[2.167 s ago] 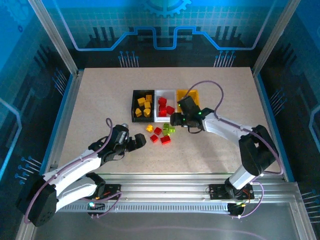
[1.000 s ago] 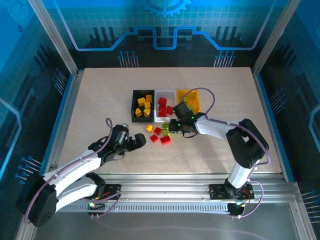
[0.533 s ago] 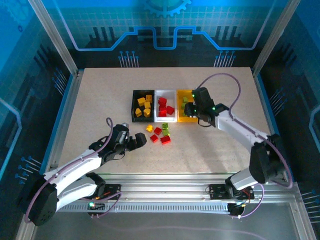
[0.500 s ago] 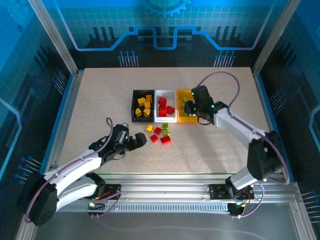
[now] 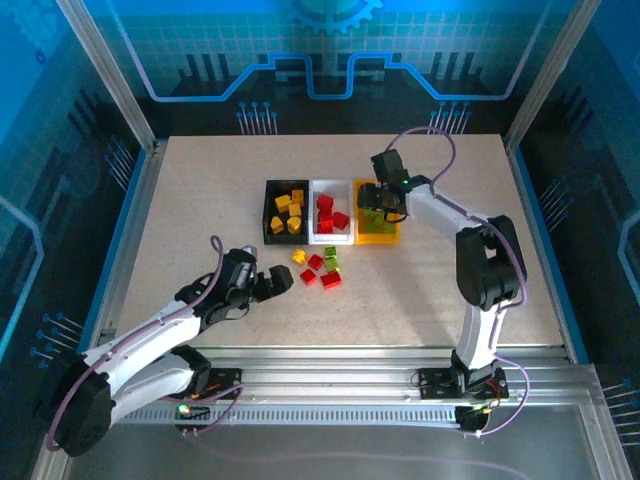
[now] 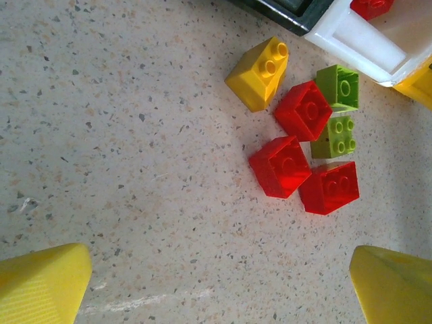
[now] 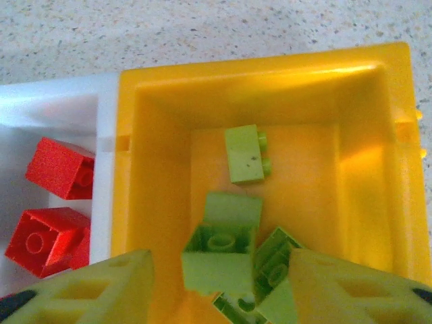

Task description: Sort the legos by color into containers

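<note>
The right gripper [image 7: 219,273] was held over the yellow bin [image 7: 128,169], jaws apart, where green legos [image 7: 244,154] were gathered by colour; the left gripper [image 6: 216,290], likewise spread, was poised near six loose legos [image 6: 280,167] beside the white bin [image 6: 351,40], seemingly for a pick

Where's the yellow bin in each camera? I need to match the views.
Top external: yellow bin at the right end of the bin row.
Left wrist: only its corner, at the right edge, upper part.
Right wrist: across the middle of the frame, green legos inside.
Shared landmark: the white bin right beside it.
</note>
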